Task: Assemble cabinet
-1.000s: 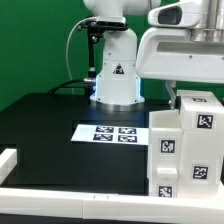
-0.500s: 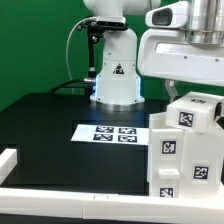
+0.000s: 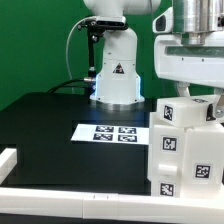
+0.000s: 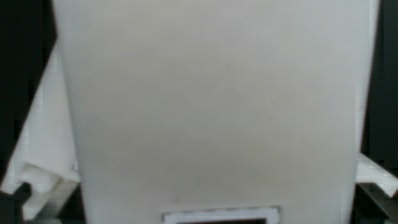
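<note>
Directly below tool (image 3: 192,97) — cabinet (image 3: 185,150), upright

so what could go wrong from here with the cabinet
1. The end effector sits low over the cabinet, which fills the wrist view, so the grip cannot be checked and could slip.
2. The cabinet stands close to the white border rail; a tilt might knock it against the rail.

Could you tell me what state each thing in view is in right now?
cabinet: upright on the table at the exterior view's right, tags facing the camera, under the arm's hand.
gripper: closed on a white panel of the cabinet, one finger on each side.
marker board: lying flat on the black table, untouched.
white rail: lying along the table's front edge.
</note>
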### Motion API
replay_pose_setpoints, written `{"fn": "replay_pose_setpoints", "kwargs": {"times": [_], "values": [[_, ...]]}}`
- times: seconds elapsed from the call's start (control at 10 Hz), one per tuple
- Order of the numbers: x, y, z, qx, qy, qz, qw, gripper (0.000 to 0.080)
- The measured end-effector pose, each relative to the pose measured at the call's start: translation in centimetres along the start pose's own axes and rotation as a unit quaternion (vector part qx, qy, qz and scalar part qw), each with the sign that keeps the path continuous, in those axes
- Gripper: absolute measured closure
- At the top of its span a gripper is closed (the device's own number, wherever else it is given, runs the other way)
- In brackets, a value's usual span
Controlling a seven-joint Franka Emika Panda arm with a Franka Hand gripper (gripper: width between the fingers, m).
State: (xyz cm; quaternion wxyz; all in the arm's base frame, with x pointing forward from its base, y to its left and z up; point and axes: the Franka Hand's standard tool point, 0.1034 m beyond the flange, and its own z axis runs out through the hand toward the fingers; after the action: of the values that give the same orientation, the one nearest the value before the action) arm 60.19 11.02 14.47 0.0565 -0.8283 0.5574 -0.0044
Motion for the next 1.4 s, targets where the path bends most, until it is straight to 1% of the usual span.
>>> {"fn": "replay_pose_setpoints", "kwargs": {"times": [0.1, 0.2, 0.3, 0.4, 0.5, 0.6, 0.7, 0.8, 0.9, 1.0, 1.1, 1.2, 1.4], "values": [[0.1, 0.1, 0.0, 0.002, -0.006, 0.073, 0.997, 0.0247], [0.3, 0.3, 0.2, 0.004, -0.015, 0.15, 0.989, 0.0247], [0.2, 0.3, 0.2, 0.009, -0.025, 0.226, 0.974, 0.025], [-0.2, 0.2, 0.5, 0.017, -0.039, 0.328, 0.944, 0.0256], [-0.5, 0.1, 0.5, 0.026, -0.039, 0.345, 0.937, 0.0256], [-0.4, 0.1, 0.5, 0.026, -0.039, 0.333, 0.942, 0.0202], [-0.4, 0.1, 0.4, 0.026, -0.039, 0.322, 0.945, 0.0202], [-0.4, 0.2, -0.1, 0.025, -0.043, 0.266, 0.963, 0.0051], [-0.5, 0.3, -0.7, 0.023, -0.05, 0.254, 0.966, 0.0051], [-0.9, 0.3, -1.4, 0.017, -0.056, 0.216, 0.975, 0.001], [-1.4, 0.3, -2.2, 0.013, -0.064, 0.158, 0.985, 0.0003], [-1.8, 0.1, -2.3, 0.008, -0.057, 0.127, 0.99, 0.0003], [-1.7, 0.2, -2.2, 0.012, -0.056, 0.05, 0.997, 0.0002]]}}
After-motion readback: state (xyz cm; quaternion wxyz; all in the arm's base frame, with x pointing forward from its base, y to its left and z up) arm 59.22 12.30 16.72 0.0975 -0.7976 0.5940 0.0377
